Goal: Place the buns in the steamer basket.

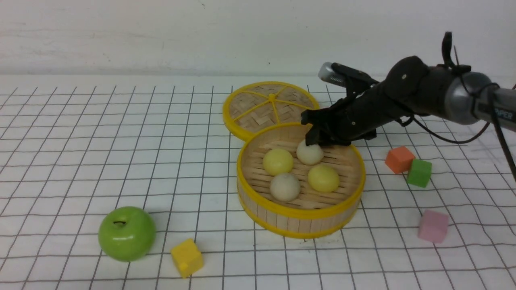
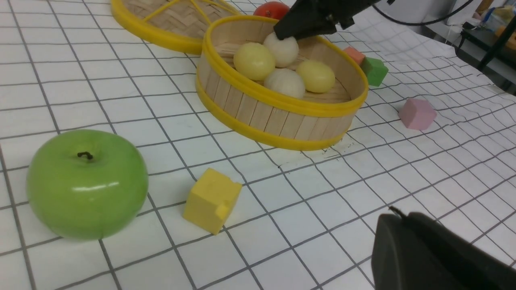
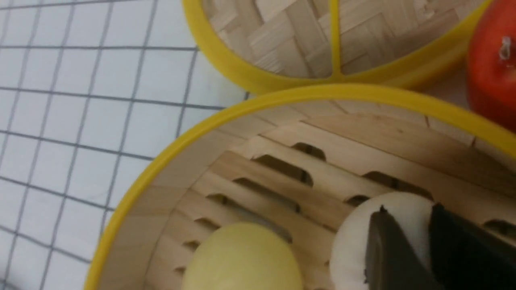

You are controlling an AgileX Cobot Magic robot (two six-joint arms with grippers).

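Four buns sit inside the steamer basket [image 1: 302, 223], so the task looks all but done; letting go of the last one seems to be the step in hand. Nearest, the left gripper [image 2: 405, 215] is closed with nothing in its tips, while the yellow cube [image 1: 187, 257] and, to its left, the green apple [image 1: 127, 233] lie outside the basket. Within the basket, a beige bun [image 1: 285, 187] is nearest, a pale yellow bun [image 1: 323, 178] lies to its right, and another yellow bun [image 1: 278, 162] sits farther left. Farthest of the four, the off-white bun [image 1: 309, 153] lies under the right gripper [image 3: 407, 219], whose fingertips stand slightly apart over it; I cannot tell whether they grip it or have let go. Beyond lies the woven lid [image 1: 268, 105]. Next calls for parting the fingers fully, then a straight lift, lest the bun be dragged or the rim knocked.
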